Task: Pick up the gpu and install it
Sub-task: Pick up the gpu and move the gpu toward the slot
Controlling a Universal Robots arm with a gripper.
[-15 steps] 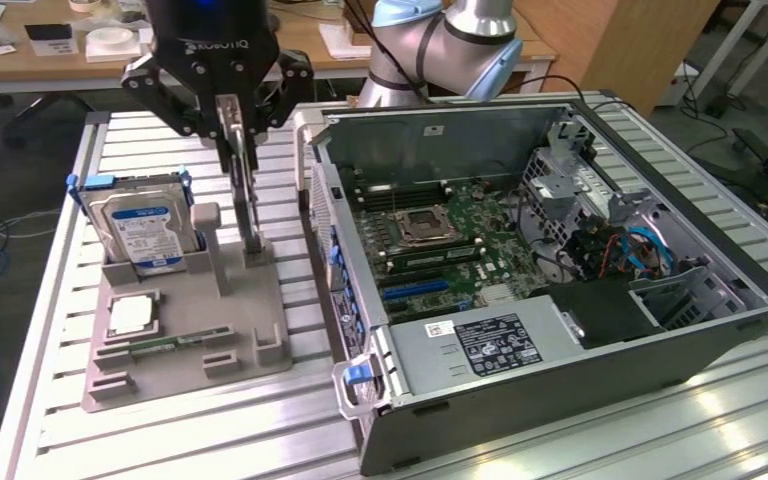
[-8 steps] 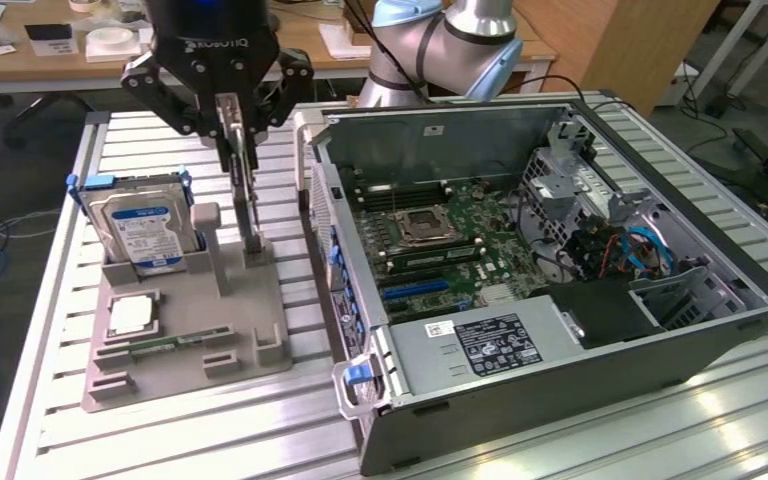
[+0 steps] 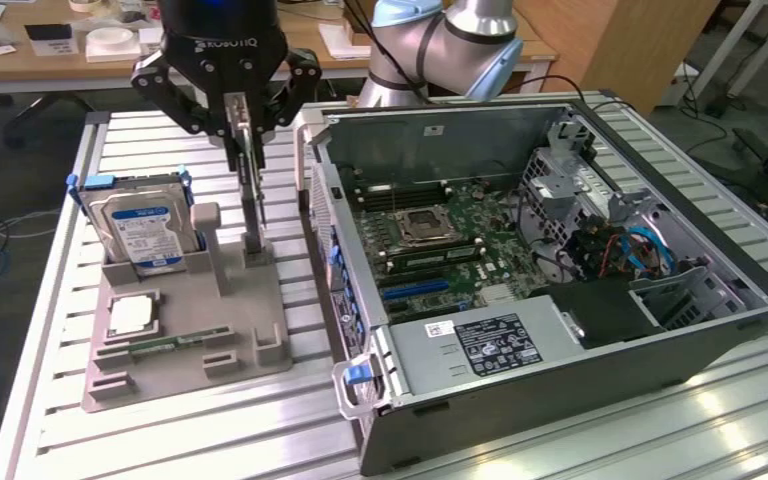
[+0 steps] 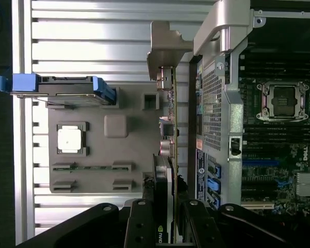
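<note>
STATE: jaws closed narrow on gpu (image 3: 251,200), held edge-on and upright, upper centre-left of frame, lower end at holder (image 3: 184,360) slot | RISK: thin-edge grip lets card tilt or slip; bracket snags slot and drags holder; card strikes case (image 3: 411,150) wall just beside

- Black tool (image 3: 243,125)
- Green-edged gpu (image 3: 249,195)
- Silver hard drive (image 3: 144,228), blue label, blue rails
- Grey fixture (image 3: 224,335)
- Silver ribbed tabletop (image 3: 171,440)
- Green motherboard (image 3: 444,235), three o'clock of the fixture

"ROBOTIQ" on the gripper (image 3: 243,122) body; Nvidia eye logo on the gpu (image 4: 164,175).
</note>
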